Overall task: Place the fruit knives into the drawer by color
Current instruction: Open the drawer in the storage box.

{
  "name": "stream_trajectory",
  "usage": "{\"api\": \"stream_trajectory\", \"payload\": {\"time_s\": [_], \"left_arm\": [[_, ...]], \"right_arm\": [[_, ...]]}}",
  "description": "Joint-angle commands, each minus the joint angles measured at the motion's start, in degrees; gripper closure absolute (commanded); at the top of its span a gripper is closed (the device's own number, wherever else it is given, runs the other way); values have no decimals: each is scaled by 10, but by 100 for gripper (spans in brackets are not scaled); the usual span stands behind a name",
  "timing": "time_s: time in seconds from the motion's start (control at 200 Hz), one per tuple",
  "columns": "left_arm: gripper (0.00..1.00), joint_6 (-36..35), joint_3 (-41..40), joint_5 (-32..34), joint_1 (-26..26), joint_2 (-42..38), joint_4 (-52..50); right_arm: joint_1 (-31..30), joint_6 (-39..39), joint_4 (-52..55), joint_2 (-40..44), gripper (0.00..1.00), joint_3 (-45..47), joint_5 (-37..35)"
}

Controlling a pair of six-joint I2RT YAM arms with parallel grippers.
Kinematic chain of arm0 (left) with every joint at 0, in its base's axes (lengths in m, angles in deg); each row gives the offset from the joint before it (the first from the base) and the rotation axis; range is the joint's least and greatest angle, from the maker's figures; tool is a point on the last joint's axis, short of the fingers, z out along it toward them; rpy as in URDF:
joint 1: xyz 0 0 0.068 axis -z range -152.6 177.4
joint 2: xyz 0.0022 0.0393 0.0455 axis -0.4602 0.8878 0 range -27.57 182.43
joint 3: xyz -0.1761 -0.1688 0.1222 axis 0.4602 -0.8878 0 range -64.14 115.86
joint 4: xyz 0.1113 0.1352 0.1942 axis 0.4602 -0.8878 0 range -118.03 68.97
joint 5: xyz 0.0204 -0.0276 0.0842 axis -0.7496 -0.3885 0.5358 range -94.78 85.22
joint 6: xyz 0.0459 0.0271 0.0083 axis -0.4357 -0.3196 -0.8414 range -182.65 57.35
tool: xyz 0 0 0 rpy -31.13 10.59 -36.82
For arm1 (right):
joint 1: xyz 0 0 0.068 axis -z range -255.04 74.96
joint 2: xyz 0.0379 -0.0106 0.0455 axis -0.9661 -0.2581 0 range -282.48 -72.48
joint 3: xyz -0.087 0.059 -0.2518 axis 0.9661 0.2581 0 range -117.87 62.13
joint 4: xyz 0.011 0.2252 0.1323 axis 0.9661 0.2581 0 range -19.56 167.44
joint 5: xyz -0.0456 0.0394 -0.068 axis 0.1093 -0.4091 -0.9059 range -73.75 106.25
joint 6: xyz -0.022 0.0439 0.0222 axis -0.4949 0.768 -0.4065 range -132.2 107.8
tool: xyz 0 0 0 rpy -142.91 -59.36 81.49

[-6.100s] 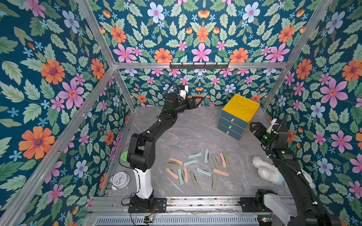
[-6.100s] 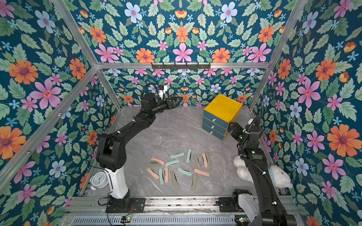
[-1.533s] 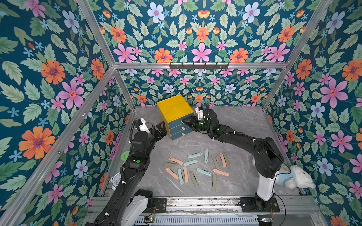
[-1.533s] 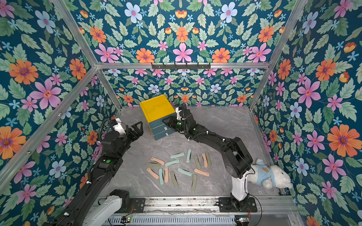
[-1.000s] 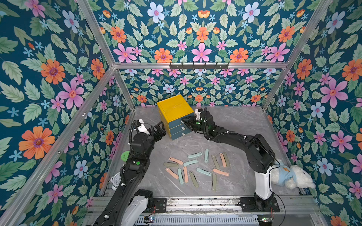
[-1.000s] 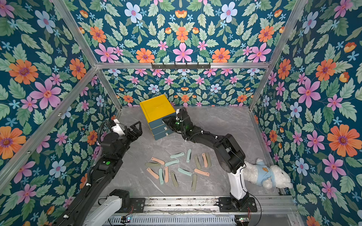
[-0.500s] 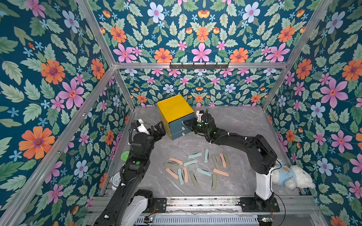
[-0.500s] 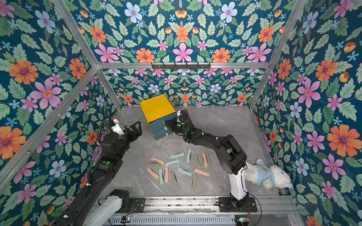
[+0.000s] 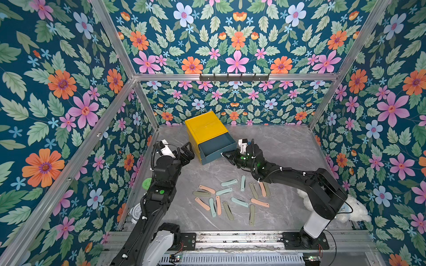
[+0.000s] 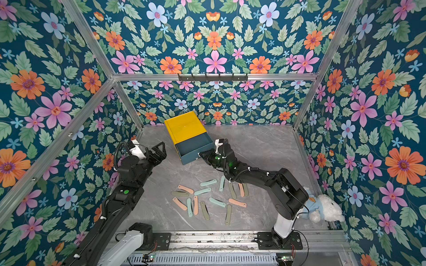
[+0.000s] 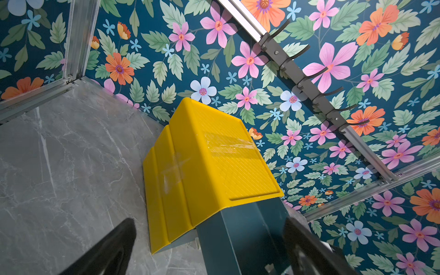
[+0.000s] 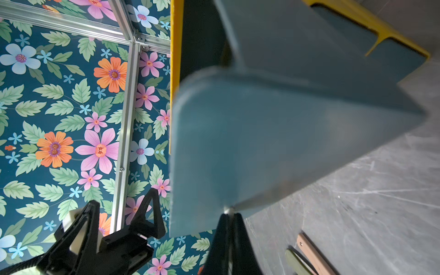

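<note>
From my screen, the yellow cabinet (image 9: 202, 129) sits at the far left-centre of the grey table (image 9: 288, 147), turned at an angle. Its top drawer (image 9: 215, 148) stands open toward the near right. My right gripper (image 9: 224, 154) is at the drawer's front wall, and the wrist camera shows its two fingers (image 12: 222, 238) pressed tight together around the small pale pull tab (image 12: 226, 210), so it has hold of the drawer by that tab. My left gripper (image 9: 187, 152) hangs just beside the cabinet's left side with its fingers spread as wide as they go, gripping nothing. From the top views I cannot tell whether it touches the cabinet. The knives (image 9: 224, 191), in pink, pale teal and olive, lie scattered flat on the near-centre of the table, well apart from the drawer, and some run under the right arm. A white soft toy (image 10: 327, 209) lies at the near right edge.
</note>
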Motion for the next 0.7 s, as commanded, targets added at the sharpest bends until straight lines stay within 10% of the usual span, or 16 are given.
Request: {"api": "stream_trajectory", "payload": {"time_s": [0.0, 0.3, 0.695], "left_arm": [[1, 7, 4, 7, 0, 2, 12], [1, 8, 6, 10, 0, 1, 4], [1, 28, 7, 39, 0, -22, -36]], "right_arm": [[-2, -7, -10, 12, 100, 10, -9], [-2, -30, -7, 32, 58, 41, -3], [0, -159, 250, 207, 50, 101, -33]]}}
